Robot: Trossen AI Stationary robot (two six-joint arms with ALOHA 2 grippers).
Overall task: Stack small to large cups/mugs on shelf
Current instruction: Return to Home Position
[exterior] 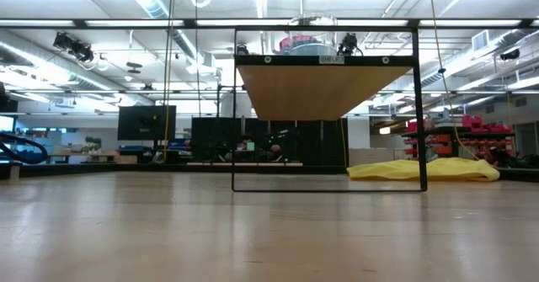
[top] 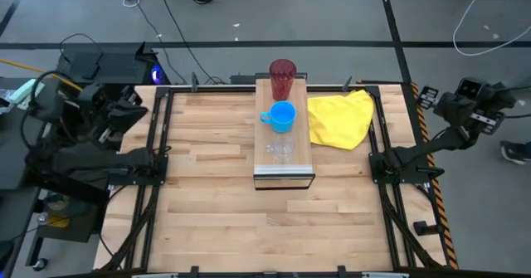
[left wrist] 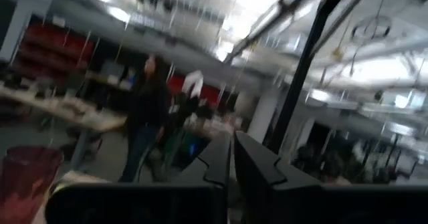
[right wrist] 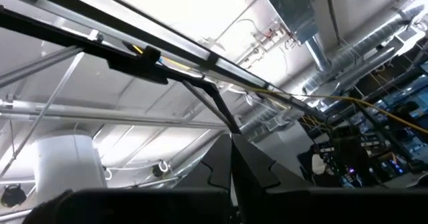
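Left wrist view. The left end effector (left wrist: 232, 147) occupies the foreground, its two dark fingers pressed together along a thin seam. A dark red tumbler (left wrist: 27, 184) stands nearby, partly cut off at the picture's edge. Beyond, a person (left wrist: 146, 110) in dark clothing stands by long tables. A dark frame post (left wrist: 302, 73) crosses slantwise. Red shelving (left wrist: 47, 47), possibly storage bins, lines the far wall.

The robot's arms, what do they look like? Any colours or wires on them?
Both are black, built of chunky jointed segments. Black cables loop beside the left arm; the right arm shows slim links. The left gripper and right gripper each have two angular matte-black fingers. No markings show.
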